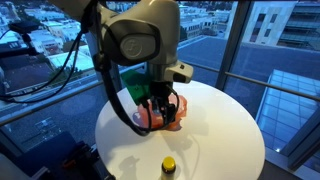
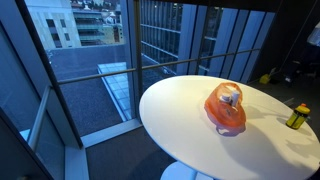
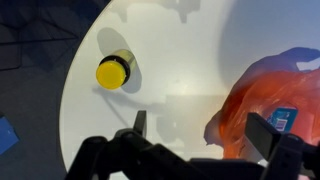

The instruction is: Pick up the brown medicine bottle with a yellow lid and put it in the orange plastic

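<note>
The gripper [image 3: 200, 135] is open wide and holds nothing. In the wrist view its two dark fingers [image 3: 140, 124] stand well apart at the bottom edge, w/ white table [image 3: 180, 45] and part of the orange bag between them. In an exterior view the gripper [image 1: 165, 106] hangs high above the table, in line with the orange plastic bag [image 1: 148, 118], i.e. nearer to the goal than to the thing it must fetch.

The brown medicine bottle [image 3: 112, 70] stands upright w/ the yellow lid on top, near the rim of the round table and well apart from the bag [image 3: 280, 95]. In both exterior views the bottle [image 1: 169, 165] [image 2: 297, 116] stands alone, nothing touching it.

My judgement: the task is at its start, the pick not yet done. The wide opening makes sense — the bottle body is round and the jaws need room on both sides. Next the gripper prob. has to go over the bottle, come down around the body below the lid, then close.

Risks: the bottle is close to the table edge, so a push from one finger may tip it or send it off. The bag is soft and crumpled — where its mouth is I cannot tell, so the drop may need care. A blue-white patch shows on it; inside or printed, not clear.
</note>
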You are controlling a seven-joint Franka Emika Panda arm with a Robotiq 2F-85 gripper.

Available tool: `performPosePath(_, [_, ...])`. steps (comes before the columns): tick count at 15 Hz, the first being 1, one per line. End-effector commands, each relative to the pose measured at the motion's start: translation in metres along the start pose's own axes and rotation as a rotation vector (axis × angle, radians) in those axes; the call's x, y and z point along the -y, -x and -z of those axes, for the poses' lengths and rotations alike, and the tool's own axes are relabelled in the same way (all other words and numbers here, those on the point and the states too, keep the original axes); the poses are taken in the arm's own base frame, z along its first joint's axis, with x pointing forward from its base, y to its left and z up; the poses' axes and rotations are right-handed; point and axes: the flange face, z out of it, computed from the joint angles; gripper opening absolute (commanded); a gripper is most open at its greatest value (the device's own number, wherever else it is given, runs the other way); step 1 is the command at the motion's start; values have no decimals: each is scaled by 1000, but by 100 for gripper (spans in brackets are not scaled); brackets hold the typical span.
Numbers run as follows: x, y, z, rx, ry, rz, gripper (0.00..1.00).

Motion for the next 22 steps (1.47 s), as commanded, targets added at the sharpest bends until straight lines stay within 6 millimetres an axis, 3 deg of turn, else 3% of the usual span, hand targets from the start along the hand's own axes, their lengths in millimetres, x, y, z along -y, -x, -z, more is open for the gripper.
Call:
performPosePath(1, [-27,-7,-22,-12,-10,-43,100])
performPosePath(3, [-34,-8,-27,-12,-19,-58,100])
performPosePath(9, [-30,-7,-27,-6,-25,-56,100])
performPosePath(16, [-63,-2,-44,35,23,-147,100])
performPosePath(22, [-83,3,-76,44,29,-190,100])
